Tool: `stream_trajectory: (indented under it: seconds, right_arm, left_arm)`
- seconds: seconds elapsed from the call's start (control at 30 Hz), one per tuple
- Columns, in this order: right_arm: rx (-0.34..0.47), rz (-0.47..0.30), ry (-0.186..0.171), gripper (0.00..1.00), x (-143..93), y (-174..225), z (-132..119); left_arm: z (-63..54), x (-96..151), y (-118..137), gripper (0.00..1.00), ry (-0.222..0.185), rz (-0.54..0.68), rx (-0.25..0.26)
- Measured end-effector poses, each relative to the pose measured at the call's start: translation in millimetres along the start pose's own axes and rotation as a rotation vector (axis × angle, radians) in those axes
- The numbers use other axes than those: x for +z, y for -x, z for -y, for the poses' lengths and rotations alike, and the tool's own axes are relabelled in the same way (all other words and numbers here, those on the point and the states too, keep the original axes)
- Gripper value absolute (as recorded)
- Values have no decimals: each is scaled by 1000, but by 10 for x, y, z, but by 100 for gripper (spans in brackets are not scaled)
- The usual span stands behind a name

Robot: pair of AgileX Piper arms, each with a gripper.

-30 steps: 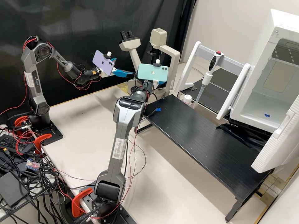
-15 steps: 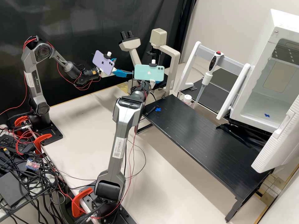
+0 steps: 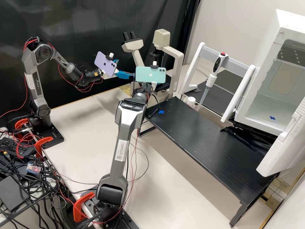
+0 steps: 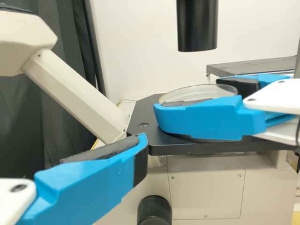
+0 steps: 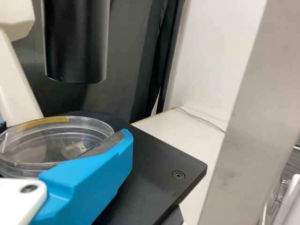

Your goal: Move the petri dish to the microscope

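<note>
We see the petri dish (image 5: 42,145) grasped by the right gripper (image 3: 154,85), one blue finger on either side of its rim. The dish lies level over the black stage (image 4: 145,112) of the microscope (image 3: 179,65); we cannot tell whether its base touches the stage. In the left wrist view, a black cylinder (image 4: 197,28) of the instrument hangs above the dish, well apart from it.

The left gripper (image 3: 125,68) is released and holds nothing, its fingers apart. In the left wrist view we find one of its fingers (image 4: 93,183) near the stage's edge, beside the right gripper but apart from the dish. In the high view we note a purple phone (image 3: 105,64) mounted on the left arm and a pale green phone (image 3: 149,74) on the right.

Beside the microscope we observe a black slatted surface (image 3: 203,143) with a blue tape cross (image 3: 161,112) near its end. Beyond it, a pipette (image 3: 216,63) with a red button hangs slightly tilted on a white rack (image 3: 233,57), a white-capped bottle (image 3: 191,101) near its tip. A white cabinet (image 3: 246,111) stands with its door (image 3: 282,149) open. On the opposite side, we see orange-red clamps (image 3: 79,208) at the edge of the pale surface (image 3: 85,143), near tangled cables (image 3: 38,184).
</note>
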Motion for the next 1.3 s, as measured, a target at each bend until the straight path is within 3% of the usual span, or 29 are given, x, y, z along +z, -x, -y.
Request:
stream_trajectory:
  seconds: [0.77, 1.0, 1.3]
  right_arm:
    - [-53, -23, -41, 100, 140, -41, 34]
    - [-35, -30, -54, 100, 222, 250, 8]
    - [25, -95, -36, 100, 201, 1075, -52]
  left_arm:
    - [0, 0, 0, 100, 0, 0, 0]
    - [0, 0, 0, 100, 0, 0, 0]
    - [0, 0, 0, 100, 0, 0, 0]
